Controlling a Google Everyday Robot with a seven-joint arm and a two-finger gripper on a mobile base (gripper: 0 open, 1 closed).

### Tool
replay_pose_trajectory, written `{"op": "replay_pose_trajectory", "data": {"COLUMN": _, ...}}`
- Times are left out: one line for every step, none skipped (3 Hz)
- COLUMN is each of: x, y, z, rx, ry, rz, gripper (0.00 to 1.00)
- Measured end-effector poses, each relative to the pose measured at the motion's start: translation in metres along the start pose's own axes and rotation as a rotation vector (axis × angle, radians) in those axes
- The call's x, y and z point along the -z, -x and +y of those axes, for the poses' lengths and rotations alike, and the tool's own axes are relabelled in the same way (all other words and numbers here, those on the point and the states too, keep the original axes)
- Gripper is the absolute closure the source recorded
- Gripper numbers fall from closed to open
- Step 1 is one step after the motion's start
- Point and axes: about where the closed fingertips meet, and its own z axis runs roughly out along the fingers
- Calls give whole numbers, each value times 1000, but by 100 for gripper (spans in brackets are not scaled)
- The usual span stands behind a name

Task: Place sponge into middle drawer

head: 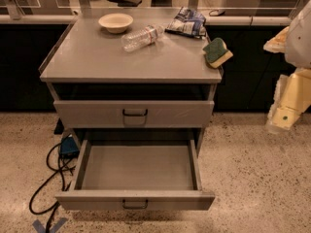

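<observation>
The sponge [217, 52], dark green on top with a pale yellow body, lies at the right edge of the grey cabinet top [97, 57], slightly over the edge. The middle drawer [136, 166] is pulled out wide open below, with a flat bare grey floor, a slim front panel and a small dark handle [135, 204]. My gripper [281, 120], on the cream-coloured arm, hangs at the far right of the view. It is beside the cabinet, higher than the sponge and to its right, and touches nothing.
On the cabinet top stand a pale bowl [115, 22], a lying plastic bottle [142, 37] and a blue-and-white snack bag [187, 22]. A taller-fronted drawer [133, 113] above the open one is shut. Black cables [48, 178] lie on the floor at the left.
</observation>
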Motion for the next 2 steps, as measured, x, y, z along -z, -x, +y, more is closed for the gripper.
{"op": "replay_pose_trajectory", "data": {"x": 0, "y": 0, "z": 0, "rx": 0, "ry": 0, "rz": 0, "gripper": 0}}
{"op": "replay_pose_trajectory", "data": {"x": -3, "y": 11, "z": -15, "rx": -2, "ry": -33, "rz": -18, "gripper": 0}}
